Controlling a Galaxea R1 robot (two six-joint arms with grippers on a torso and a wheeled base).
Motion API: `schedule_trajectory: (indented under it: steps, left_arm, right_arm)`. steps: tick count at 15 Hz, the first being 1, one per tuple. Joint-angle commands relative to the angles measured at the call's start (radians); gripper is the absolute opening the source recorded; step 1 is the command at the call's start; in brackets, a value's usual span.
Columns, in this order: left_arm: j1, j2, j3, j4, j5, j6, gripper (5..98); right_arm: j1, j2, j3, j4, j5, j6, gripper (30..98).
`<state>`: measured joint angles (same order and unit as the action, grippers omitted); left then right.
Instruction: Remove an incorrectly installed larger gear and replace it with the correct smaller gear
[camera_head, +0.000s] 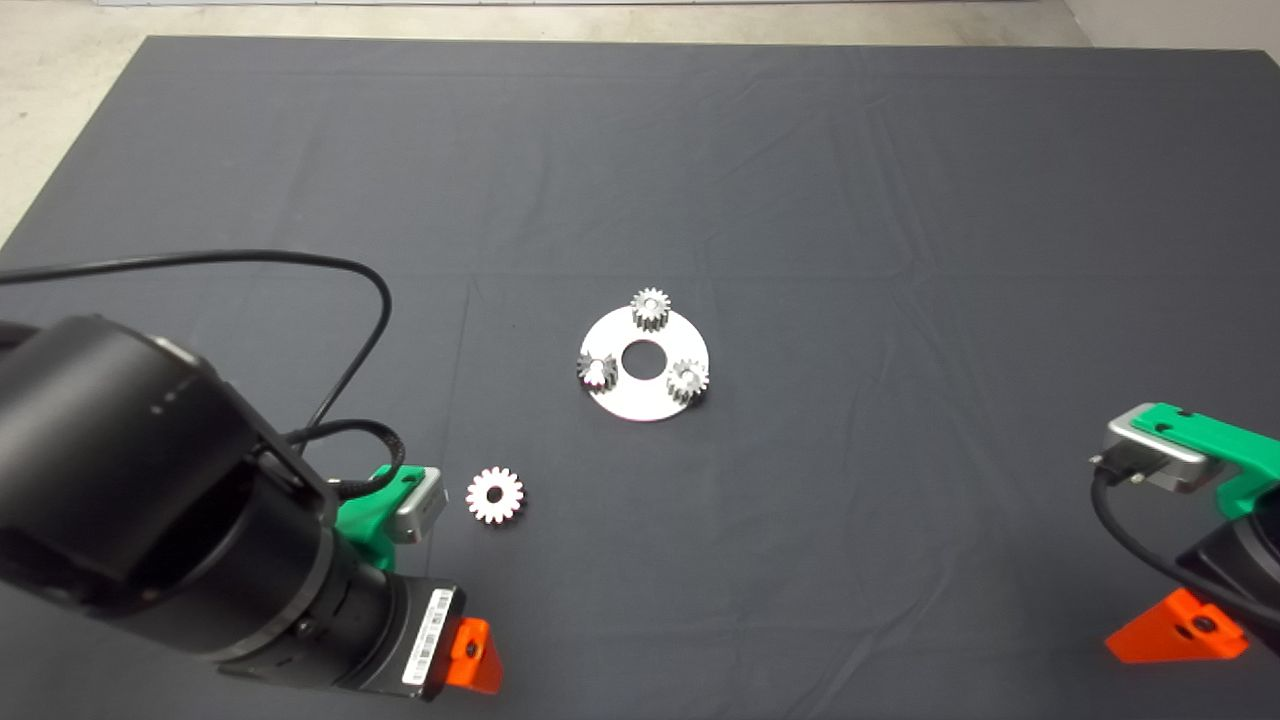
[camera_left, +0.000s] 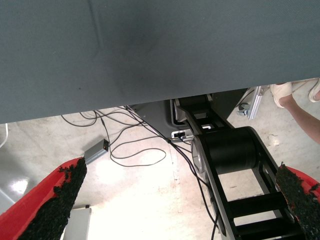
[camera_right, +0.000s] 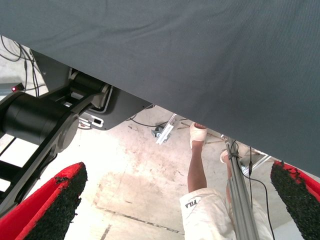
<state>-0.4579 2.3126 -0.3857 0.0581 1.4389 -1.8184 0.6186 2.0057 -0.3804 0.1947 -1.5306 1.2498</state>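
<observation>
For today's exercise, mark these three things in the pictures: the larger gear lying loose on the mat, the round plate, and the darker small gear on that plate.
larger gear (camera_head: 495, 495), head view, on its bright face beside the bore.
round plate (camera_head: 640, 398), head view, on its bare near rim.
smaller gear (camera_head: 596, 369), head view, on its dark top face.

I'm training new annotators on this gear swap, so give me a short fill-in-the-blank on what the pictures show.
1. The round plate carries ____ small gears.
2. The larger gear lies on the ____, apart from the plate.
3. The gripper nearest the larger gear is the ____ one.
4. Both grippers' fingers are ____.

Missing words: three; mat; left; open
</observation>
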Motion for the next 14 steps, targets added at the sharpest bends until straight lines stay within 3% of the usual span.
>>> schedule_trajectory:
  steps: [1, 12, 14]
  left_arm:
    - [-0.015, -0.003, 0.018, -0.004, -0.002, 0.016, 97.6]
    - [-0.015, -0.015, 0.016, -0.006, -0.003, 0.044, 97.6]
    - [-0.015, -0.015, 0.018, -0.007, -0.021, 0.044, 97.6]
  right_arm:
    - [0.023, -0.006, 0.008, 0.029, -0.060, 0.004, 96.9]
    - [0.023, -0.034, 0.008, 0.026, -0.059, -0.002, 96.9]
    - [0.024, -0.027, 0.012, 0.026, -0.051, -0.001, 96.9]
